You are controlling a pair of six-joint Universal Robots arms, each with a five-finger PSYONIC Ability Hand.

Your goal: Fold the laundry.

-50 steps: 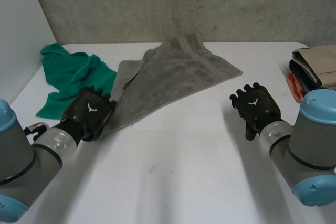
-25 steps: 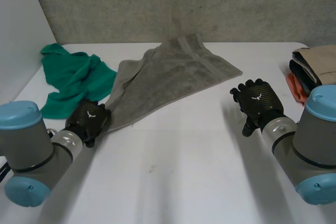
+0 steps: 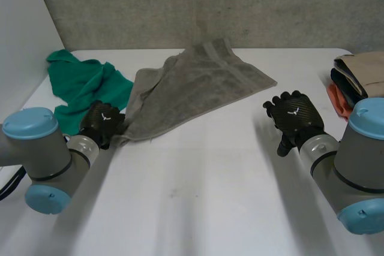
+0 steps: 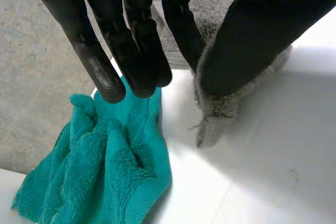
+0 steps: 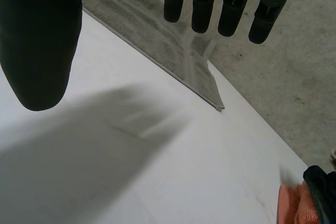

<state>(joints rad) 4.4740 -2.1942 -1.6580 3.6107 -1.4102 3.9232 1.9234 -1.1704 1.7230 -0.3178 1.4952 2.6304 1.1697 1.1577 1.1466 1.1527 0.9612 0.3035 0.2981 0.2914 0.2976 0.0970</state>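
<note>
— Left hand (image 4: pixel 131 35)?
— Its thumb and a finger pinch a corner of the grey towel (image 3: pixel 192 85). The left wrist view makes that plain; the head view gives the hand's back.
— Right hand (image 3: pixel 292 116)?
— Fingers straight, holding nothing, above the bench (image 3: pixel 210 196).
— Count?
— Two towels: the grey one spread mid-bench, and a green towel (image 3: pixel 84 88) bunched beside it. One folded pile (image 3: pixel 360 76) at the bench's right edge.

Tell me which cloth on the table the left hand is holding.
The grey towel: the left hand pinches its near corner. The green towel lies crumpled beside it, not gripped.
</note>
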